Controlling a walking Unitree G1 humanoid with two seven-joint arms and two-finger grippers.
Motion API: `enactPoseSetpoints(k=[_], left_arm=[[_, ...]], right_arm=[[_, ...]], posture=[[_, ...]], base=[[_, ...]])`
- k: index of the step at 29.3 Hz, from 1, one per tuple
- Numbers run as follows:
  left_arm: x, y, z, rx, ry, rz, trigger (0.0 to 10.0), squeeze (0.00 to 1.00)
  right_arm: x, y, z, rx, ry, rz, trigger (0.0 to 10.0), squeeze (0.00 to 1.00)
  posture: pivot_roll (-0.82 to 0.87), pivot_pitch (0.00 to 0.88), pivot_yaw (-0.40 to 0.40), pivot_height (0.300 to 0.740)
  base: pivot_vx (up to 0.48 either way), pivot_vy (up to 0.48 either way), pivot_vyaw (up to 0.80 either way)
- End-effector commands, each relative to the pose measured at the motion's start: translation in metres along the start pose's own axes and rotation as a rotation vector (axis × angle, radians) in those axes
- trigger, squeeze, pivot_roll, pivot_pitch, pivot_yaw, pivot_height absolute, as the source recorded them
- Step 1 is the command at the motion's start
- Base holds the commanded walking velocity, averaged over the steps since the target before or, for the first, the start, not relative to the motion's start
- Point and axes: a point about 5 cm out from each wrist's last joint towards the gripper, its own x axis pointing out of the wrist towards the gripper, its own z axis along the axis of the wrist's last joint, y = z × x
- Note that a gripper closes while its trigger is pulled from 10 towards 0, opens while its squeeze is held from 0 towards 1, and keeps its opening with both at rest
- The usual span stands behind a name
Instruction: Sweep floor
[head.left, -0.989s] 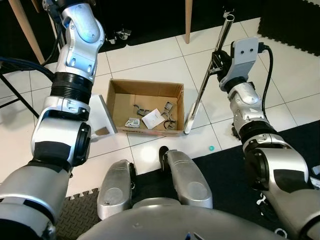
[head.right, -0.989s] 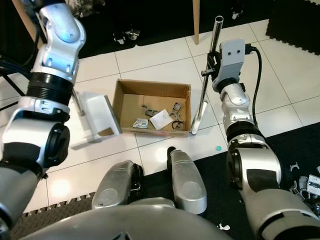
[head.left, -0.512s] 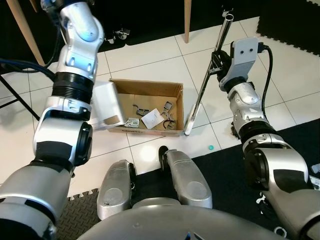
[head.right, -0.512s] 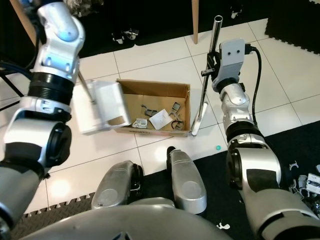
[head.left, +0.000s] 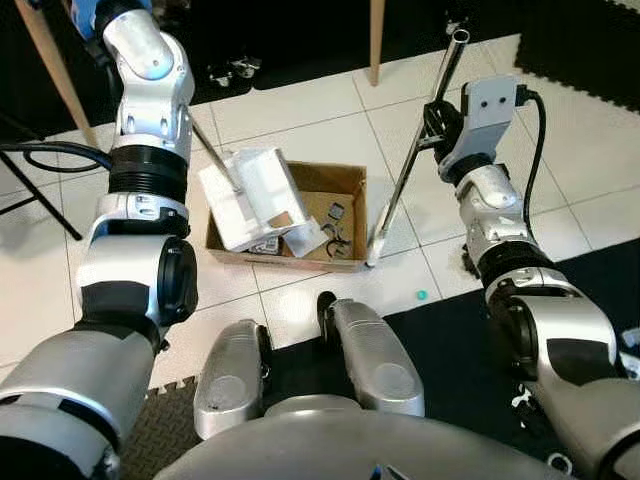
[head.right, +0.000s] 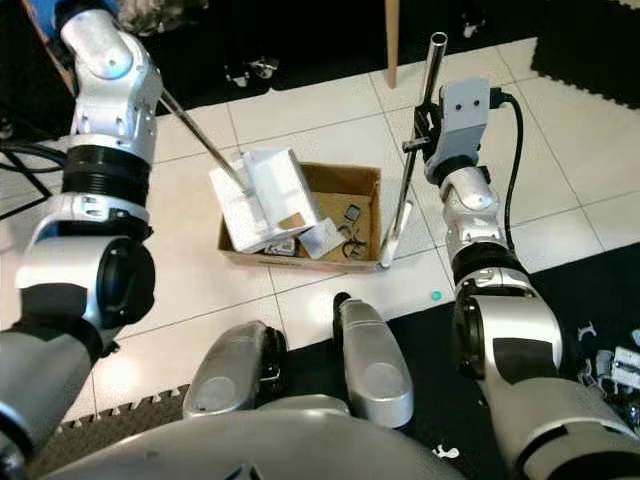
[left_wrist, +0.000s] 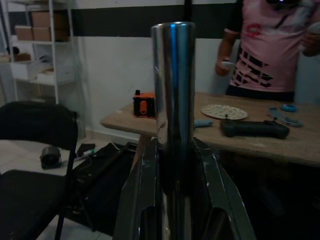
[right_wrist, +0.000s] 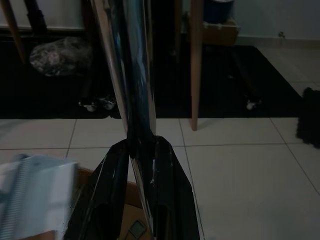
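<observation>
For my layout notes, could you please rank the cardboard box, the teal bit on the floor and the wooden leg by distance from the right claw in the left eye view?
1. Wooden leg, past the right claw, toward the left.
2. Cardboard box, nearer the robot, left.
3. Teal bit, on the tile by the black mat.

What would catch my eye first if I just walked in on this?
Probably the white dustpan, tipped over the open cardboard box on the tiled floor, held by its metal handle in the left gripper. Just right of the box, the right gripper holds a shiny broom pole slanting down to the floor.
</observation>
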Motion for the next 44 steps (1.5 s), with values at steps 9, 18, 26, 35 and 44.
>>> enactPoseSetpoints(k=[9, 18, 26, 35, 44], left_arm=[[-0.001, -0.007, -0.007, -0.155, 0.155, -0.024, 10.0, 0.0], [-0.003, -0.014, 0.012, -0.098, -0.003, -0.079, 10.0, 0.0], [-0.004, -0.019, 0.025, -0.027, -0.13, -0.128, 10.0, 0.0], [0.002, -0.012, 0.022, -0.001, -0.097, -0.079, 10.0, 0.0], [-0.015, -0.032, 0.036, 0.256, -0.37, -0.22, 10.0, 0.0]], right_arm=[[0.002, -0.003, 0.006, -0.013, -0.023, -0.005, 10.0, 0.0], [0.003, -0.002, 0.007, -0.015, -0.022, 0.0, 10.0, 0.0], [0.003, -0.003, 0.007, -0.017, -0.024, -0.001, 10.0, 0.0], [0.003, -0.003, 0.007, -0.018, -0.023, -0.001, 10.0, 0.0], [0.003, -0.001, 0.007, -0.016, -0.023, 0.003, 10.0, 0.0]], posture=[[-0.03, 0.064, -0.026, 0.74], [-0.02, 0.058, -0.028, 0.74], [-0.02, 0.056, -0.027, 0.74], [-0.03, 0.055, -0.029, 0.74], [-0.03, 0.059, -0.029, 0.74]], base=[[0.0, 0.0, 0.0], [0.0, 0.0, 0.0], [0.0, 0.0, 0.0], [0.0, 0.0, 0.0], [0.0, 0.0, 0.0]])
